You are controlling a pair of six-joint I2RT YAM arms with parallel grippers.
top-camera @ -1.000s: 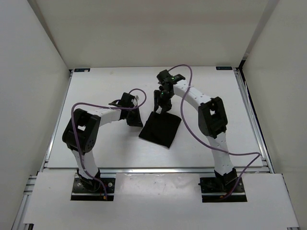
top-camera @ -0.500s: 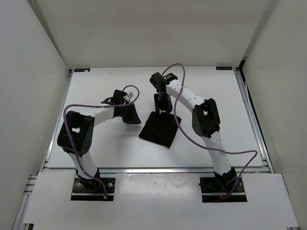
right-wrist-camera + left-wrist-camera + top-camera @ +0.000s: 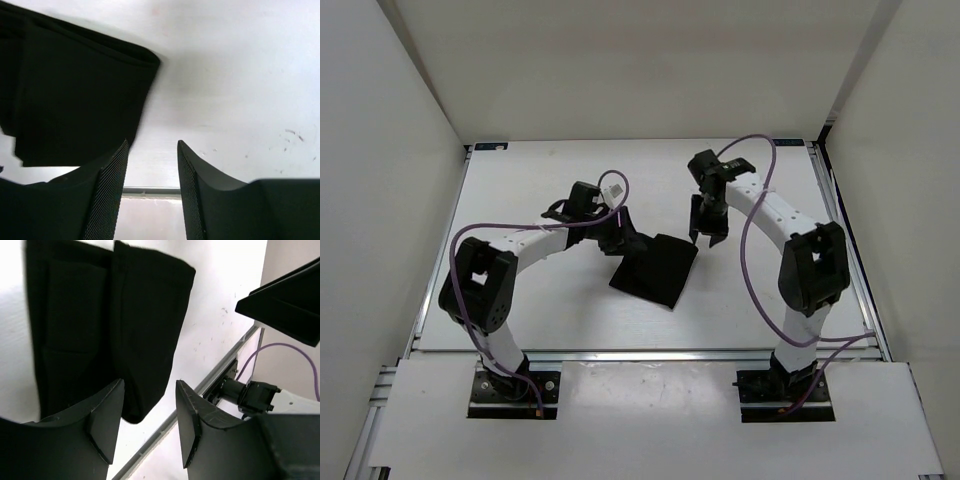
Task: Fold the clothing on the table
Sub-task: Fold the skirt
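The clothing [image 3: 655, 268] is a black folded rectangle lying flat near the middle of the white table [image 3: 520, 300]. My left gripper [image 3: 620, 238] hovers at its far left corner, jaws open and holding nothing. In the left wrist view the clothing [image 3: 100, 315] lies beyond that gripper [image 3: 149, 405], and one corner shows in the gap between the fingers. My right gripper [image 3: 705, 232] stands open just off the far right corner. In the right wrist view the clothing [image 3: 75, 100] lies left of the gripper [image 3: 151, 155], with bare table [image 3: 225, 75] between the fingers.
Silver rails [image 3: 840, 240] run along the table edges, with white walls close on three sides. Purple cables [image 3: 750, 250] loop off both arms. The near rail [image 3: 220, 375] and the right arm's base [image 3: 250, 392] show in the left wrist view.
My left gripper has swung right to the clothing's far left corner and its jaws have opened. My right gripper has moved right, off the clothing's far edge. The clothing has not moved.
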